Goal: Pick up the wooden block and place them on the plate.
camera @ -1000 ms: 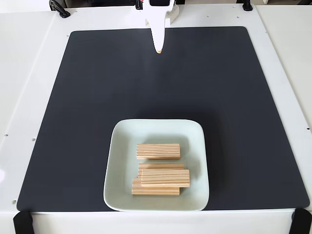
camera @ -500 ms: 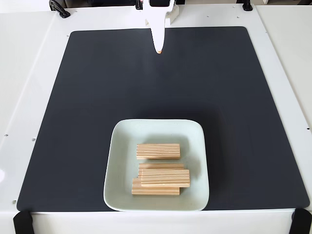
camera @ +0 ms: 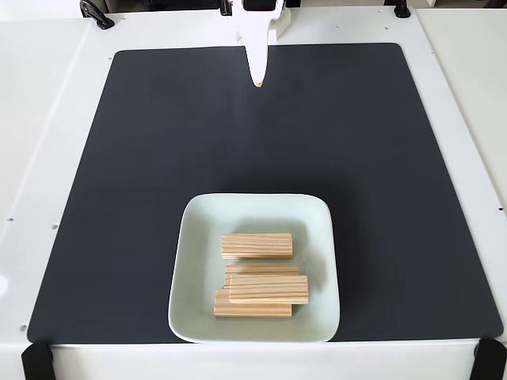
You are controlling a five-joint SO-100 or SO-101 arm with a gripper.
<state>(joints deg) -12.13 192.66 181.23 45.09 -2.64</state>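
Observation:
The pale mint-green plate [camera: 198, 261] sits on the black mat near the front edge in the fixed view. Several wooden blocks lie inside it. One wooden block [camera: 257, 245] rests alone toward the plate's middle. Just in front of it is an overlapping pile of three, with the top wooden block [camera: 269, 288] lying across the other two. My white gripper [camera: 258, 81] hangs at the far edge of the mat, well away from the plate. Its fingers are together in one narrow point, shut on nothing.
A large black mat [camera: 142, 158] covers most of the white table [camera: 40, 119]. Black clamps [camera: 95, 14] sit at the table's far corners, and black straps [camera: 36, 360] at the near corners. The arm's base is at the top middle.

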